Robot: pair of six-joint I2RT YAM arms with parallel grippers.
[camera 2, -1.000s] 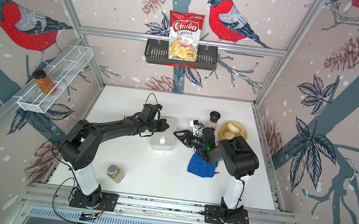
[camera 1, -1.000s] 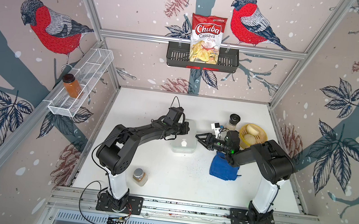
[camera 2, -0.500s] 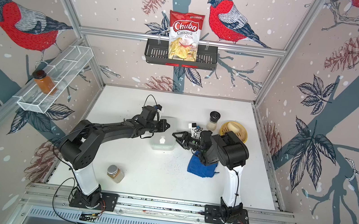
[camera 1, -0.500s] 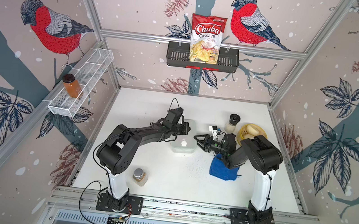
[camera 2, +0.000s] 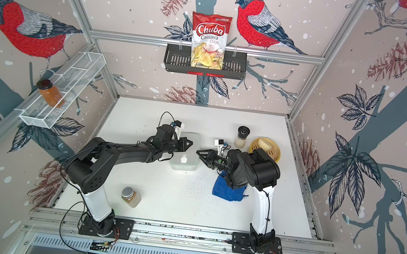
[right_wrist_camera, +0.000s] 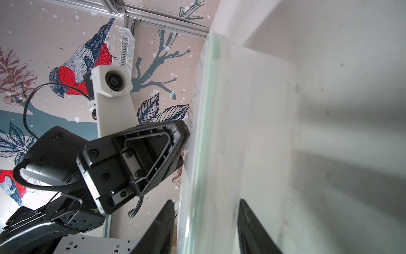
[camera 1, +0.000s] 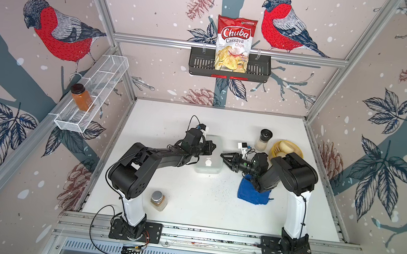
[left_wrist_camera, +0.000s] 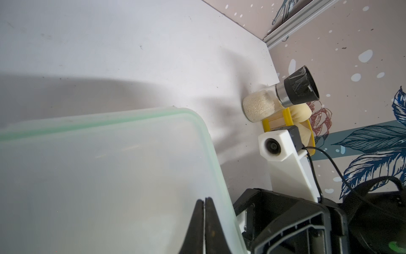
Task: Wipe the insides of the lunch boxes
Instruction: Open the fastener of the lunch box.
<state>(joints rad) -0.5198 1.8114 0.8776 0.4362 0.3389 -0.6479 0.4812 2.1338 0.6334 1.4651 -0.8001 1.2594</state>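
Observation:
The lunch box (camera 1: 207,169) (camera 2: 183,164) is a translucent whitish tub at mid-table with its lid (camera 1: 217,145) on; a small white spot shows on the lid. My left gripper (camera 1: 213,145) (camera 2: 191,143) is shut, and its tips (left_wrist_camera: 204,199) rest on the lid (left_wrist_camera: 109,176) near one edge. My right gripper (camera 1: 222,155) (camera 2: 197,152) is level with the box's right end. Its jaws (right_wrist_camera: 205,207) stand apart, one finger (right_wrist_camera: 167,215) above the lid rim (right_wrist_camera: 211,132) and the other (right_wrist_camera: 246,217) in front of the wall. A blue cloth (camera 1: 252,194) (camera 2: 228,191) lies under my right forearm.
A salt grinder (camera 1: 264,139) and a yellow steamer basket (camera 1: 287,150) stand behind my right arm. A spice jar (camera 1: 158,200) stands at the front left. On the walls hang a black basket with a chips bag (camera 1: 233,43) and a wire shelf with a jar (camera 1: 82,97).
My right gripper has stayed at the lunch box's end, and its jaws have narrowed. My left gripper has stayed shut on the lid.

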